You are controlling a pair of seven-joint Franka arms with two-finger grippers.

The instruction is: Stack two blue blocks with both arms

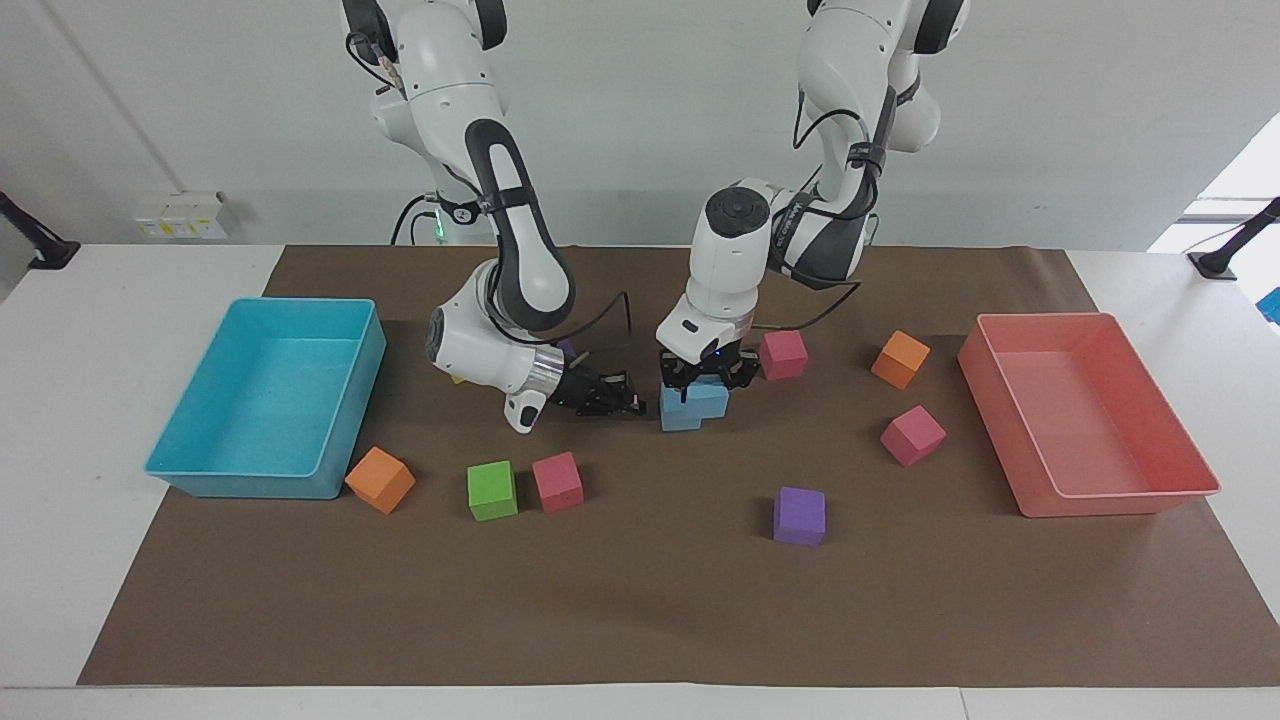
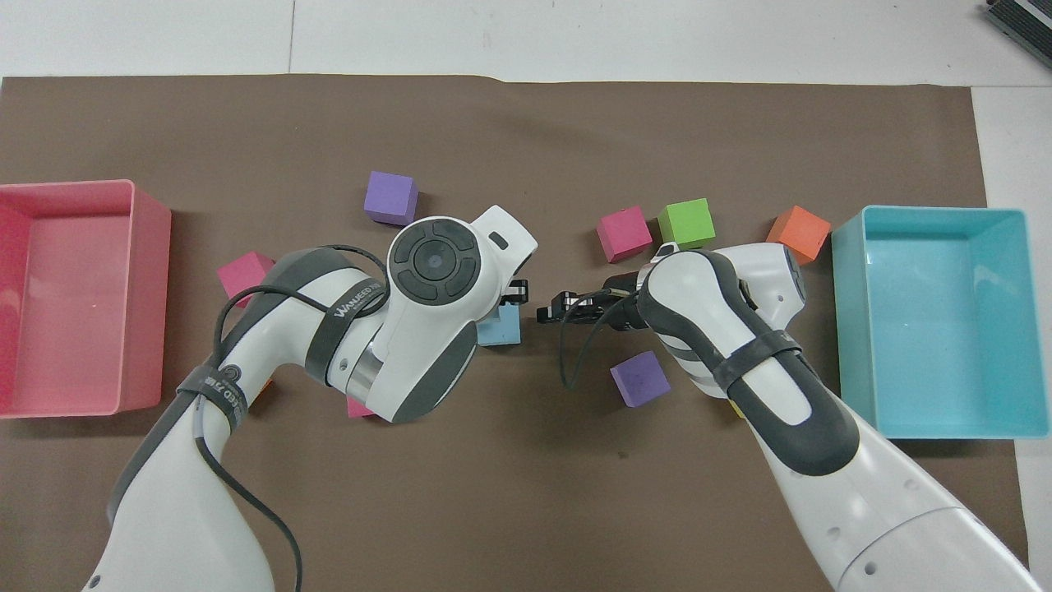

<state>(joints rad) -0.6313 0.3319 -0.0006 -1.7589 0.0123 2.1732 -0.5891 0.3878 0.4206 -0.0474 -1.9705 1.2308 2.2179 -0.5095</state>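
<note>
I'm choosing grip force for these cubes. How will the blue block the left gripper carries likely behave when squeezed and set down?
The carried blue block, in the left gripper, looks like matte foam, so probably light and slightly squashy. Its matte faces likely grip well. Flat-sided, it shouldn't roll, but it sits offset over the lower blue block, so it might tip off if released here.

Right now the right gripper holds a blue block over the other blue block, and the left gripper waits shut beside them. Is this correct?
Not quite: the arms are swapped. In the facing view the left gripper holds a blue block over the other blue block, and the right gripper waits shut beside them. The rest is correct.
</note>
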